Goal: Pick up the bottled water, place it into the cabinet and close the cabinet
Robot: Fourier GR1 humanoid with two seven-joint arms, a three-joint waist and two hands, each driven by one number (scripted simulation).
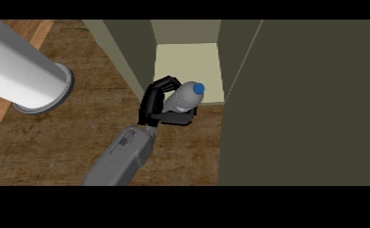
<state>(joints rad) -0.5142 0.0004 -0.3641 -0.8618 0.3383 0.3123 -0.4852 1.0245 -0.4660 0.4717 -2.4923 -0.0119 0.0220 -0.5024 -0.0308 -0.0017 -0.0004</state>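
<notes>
A clear water bottle [185, 98] with a blue cap [198, 88] is held in my left hand [154, 103], whose black fingers and thumb curl round its body. The bottle is tilted, cap pointing up and to the right. It hangs at the front edge of the open cabinet, just before the pale shelf floor [186, 58]. The cabinet's dark door [303, 104] stands open and fills the right side of the view. My grey forearm [121, 158] comes in from the lower edge. The bottle's lower part is hidden by the hand.
A wooden counter top [72, 139] spreads below and to the left. A large white-grey cylinder [29, 73] with a ringed end lies at the upper left. The cabinet's olive side wall [127, 51] borders the opening on the left.
</notes>
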